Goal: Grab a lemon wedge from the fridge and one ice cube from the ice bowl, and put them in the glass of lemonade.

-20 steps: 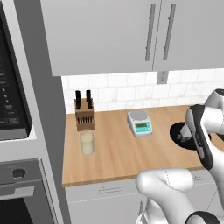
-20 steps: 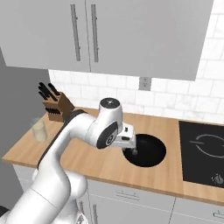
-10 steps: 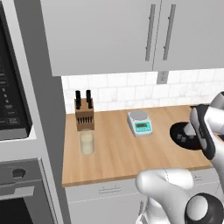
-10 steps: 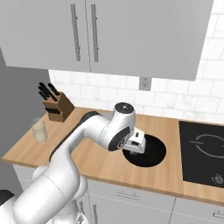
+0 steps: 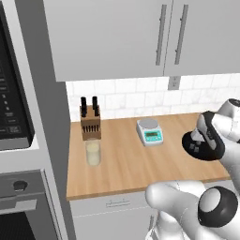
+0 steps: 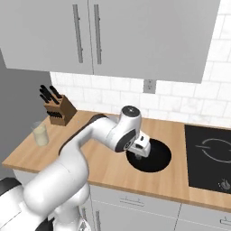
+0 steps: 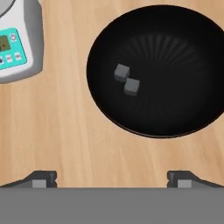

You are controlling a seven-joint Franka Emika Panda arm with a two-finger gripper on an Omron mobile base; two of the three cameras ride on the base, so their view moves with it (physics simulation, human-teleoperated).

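- In the left base view an oven with a dark control panel (image 5: 11,117) fills the left edge; its white markings are too small to read.
- A wooden knife block (image 5: 90,124) with dark handles stands at the back left of the wooden desk (image 5: 126,164), against the white tiled wall.
- The glass of lemonade (image 5: 93,153), a clear tumbler of pale yellow-green liquid, stands just in front of the knife block, left of centre in that view; in the right base view it sits at the far left of the desk (image 6: 40,133).
- A white-and-teal kitchen scale (image 5: 150,131) sits near the middle of the desk; in the hand view it lies at the upper left (image 7: 17,41), and its small display and buttons cannot be read.
- The black ice bowl (image 7: 159,70) fills the upper right of the hand view, with two grey ice cubes (image 7: 126,79) lying side by side left of its centre, corners touching.
- The gripper (image 7: 111,177) hangs over bare wood just short of the bowl's near rim; its jaws stand wide apart, released, with nothing between them.
- In the right base view the white arm reaches to the bowl's left rim (image 6: 155,155), with a black cooktop (image 6: 210,158) at the far right.
- Grey wall cabinets (image 5: 140,33) with bar handles hang above.
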